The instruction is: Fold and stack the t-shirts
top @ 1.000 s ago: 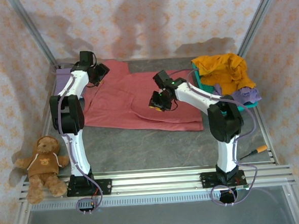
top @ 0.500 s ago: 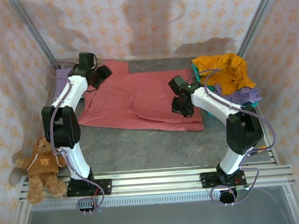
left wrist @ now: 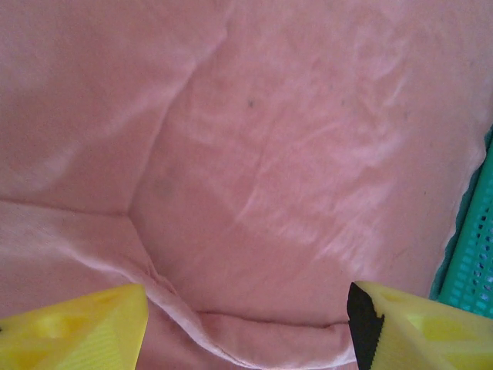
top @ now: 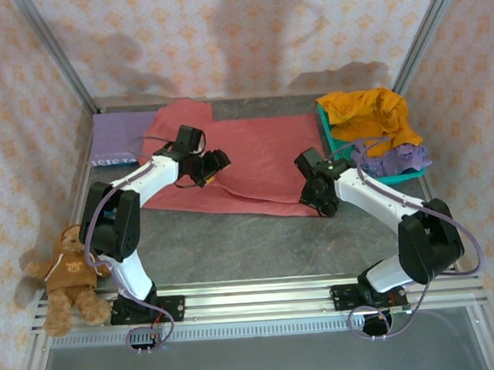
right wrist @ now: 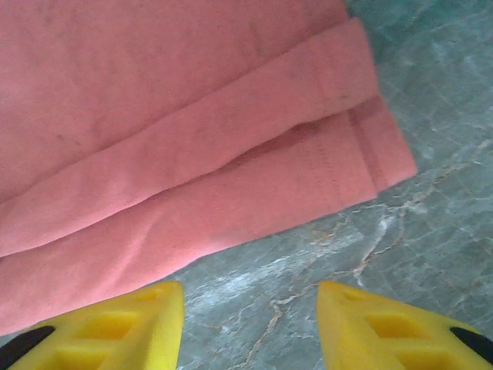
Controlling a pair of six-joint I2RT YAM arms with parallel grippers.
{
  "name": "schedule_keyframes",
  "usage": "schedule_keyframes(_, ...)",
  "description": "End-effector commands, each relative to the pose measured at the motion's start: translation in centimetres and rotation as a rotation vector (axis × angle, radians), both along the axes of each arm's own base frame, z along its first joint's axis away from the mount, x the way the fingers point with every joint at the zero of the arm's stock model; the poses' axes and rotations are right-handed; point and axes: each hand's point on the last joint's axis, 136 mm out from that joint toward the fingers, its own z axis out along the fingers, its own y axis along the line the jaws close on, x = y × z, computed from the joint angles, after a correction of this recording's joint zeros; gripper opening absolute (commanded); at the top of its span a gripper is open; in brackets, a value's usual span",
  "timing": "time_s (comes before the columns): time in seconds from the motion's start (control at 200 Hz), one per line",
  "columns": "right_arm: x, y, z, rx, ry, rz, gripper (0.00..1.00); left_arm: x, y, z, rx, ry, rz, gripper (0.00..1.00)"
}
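Observation:
A dusty red t-shirt (top: 258, 155) lies spread across the middle of the table, its near edge folded double (right wrist: 192, 154). My left gripper (top: 213, 167) hovers open over its left half, and a ridge of red cloth (left wrist: 293, 154) runs between the yellow fingertips (left wrist: 73, 331). My right gripper (top: 317, 201) stands open at the shirt's near right corner, over bare table (right wrist: 416, 254), holding nothing. A mustard orange t-shirt (top: 368, 115) and a lavender one (top: 396, 155) are heaped in the basket. A folded lavender t-shirt (top: 120, 136) lies at the back left.
The teal mesh basket (top: 330, 138) stands at the back right, its wall (left wrist: 470, 262) close to the red shirt's edge. A brown teddy bear (top: 67, 267) sits at the near left by the rail. Grey table lies bare in front of the shirt.
My left gripper swung from the back left corner to over the red shirt's middle. The right gripper moved down to the shirt's near right corner and opened wider.

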Motion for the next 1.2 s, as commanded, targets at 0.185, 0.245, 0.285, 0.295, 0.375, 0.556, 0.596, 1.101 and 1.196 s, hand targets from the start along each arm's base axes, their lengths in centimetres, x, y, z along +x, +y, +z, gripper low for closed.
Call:
schedule_keyframes(0.185,1.2,-2.2,-0.7,-0.055,-0.121,-0.123,0.58,-1.1,-4.9,0.7,-0.107,-0.031,-0.019,0.71)
schedule_keyframes(0.245,1.4,-2.3,-1.1,-0.044,-0.123,-0.136,0.58,-1.2,-5.6,0.3,-0.114,-0.024,-0.027,0.71)
schedule_keyframes(0.285,1.6,-2.4,-1.3,-0.037,-0.134,-0.143,0.58,-1.3,-6.0,0.1,-0.120,-0.021,-0.032,0.71)
schedule_keyframes(0.295,1.6,-2.4,-1.3,-0.038,-0.136,-0.144,0.58,-1.4,-6.2,0.1,-0.120,-0.019,-0.034,0.71)
schedule_keyframes(0.375,2.0,-2.6,-1.5,-0.037,-0.144,-0.150,0.58,-1.6,-6.9,-0.4,-0.114,-0.010,-0.048,0.71)
schedule_keyframes(0.556,2.5,-2.6,-1.6,-0.043,-0.143,-0.147,0.58,-2.2,-7.6,-1.3,-0.097,0.012,-0.051,0.67)
schedule_keyframes(0.596,2.6,-2.5,-1.7,-0.042,-0.140,-0.146,0.58,-2.4,-7.6,-1.2,-0.086,0.012,-0.052,0.67)
schedule_keyframes(1.101,5.5,-0.5,-3.8,-0.010,-0.137,-0.133,0.58,-4.3,-7.0,-0.8,-0.065,0.007,-0.060,0.71)
schedule_keyframes(1.196,6.2,-0.2,-4.0,-0.011,-0.140,-0.131,0.58,-4.5,-6.7,-0.5,-0.057,0.004,-0.058,0.71)
